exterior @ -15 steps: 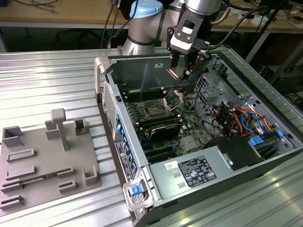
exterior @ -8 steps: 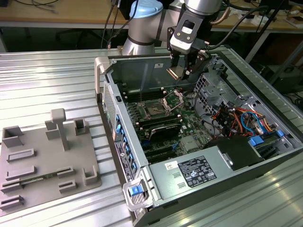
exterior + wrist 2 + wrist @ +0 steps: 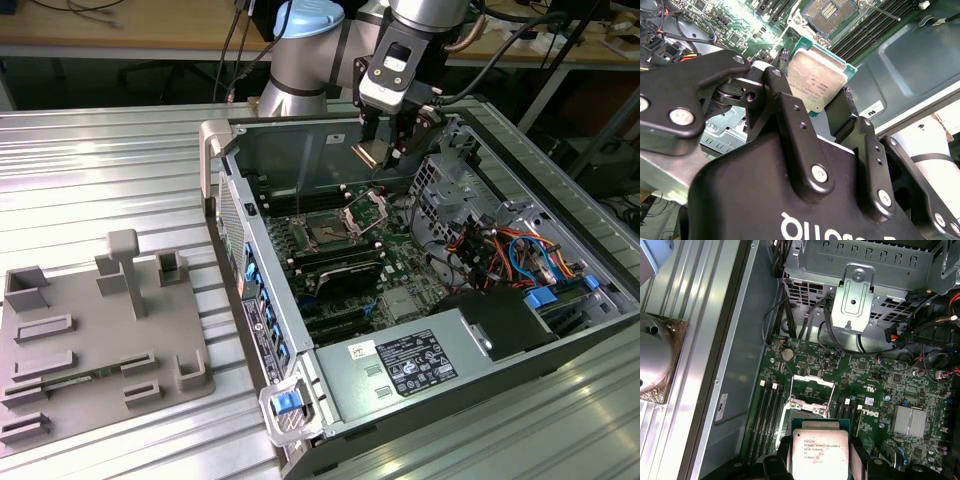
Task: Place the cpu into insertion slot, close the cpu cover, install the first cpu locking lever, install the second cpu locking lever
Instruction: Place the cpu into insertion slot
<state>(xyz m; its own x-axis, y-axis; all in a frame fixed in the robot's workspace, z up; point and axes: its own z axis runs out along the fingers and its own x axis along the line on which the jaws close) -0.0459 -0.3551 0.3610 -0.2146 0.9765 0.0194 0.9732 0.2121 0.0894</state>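
The cpu top is dull silver-grey metal with a green rim. The gripper is matt black with bright screws. The cover gleams, polished metal. The board is glossy green and the case matt grey sheet metal. At eight o'clock in the exterior view, the tray looks like matt grey plastic on a ribbed, satin metal table.

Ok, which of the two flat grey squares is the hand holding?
The cpu, the smooth metal-topped chip with a green edge, gripped in the hand over the board. The ribbed heatsink square sits apart, fixed on the board.
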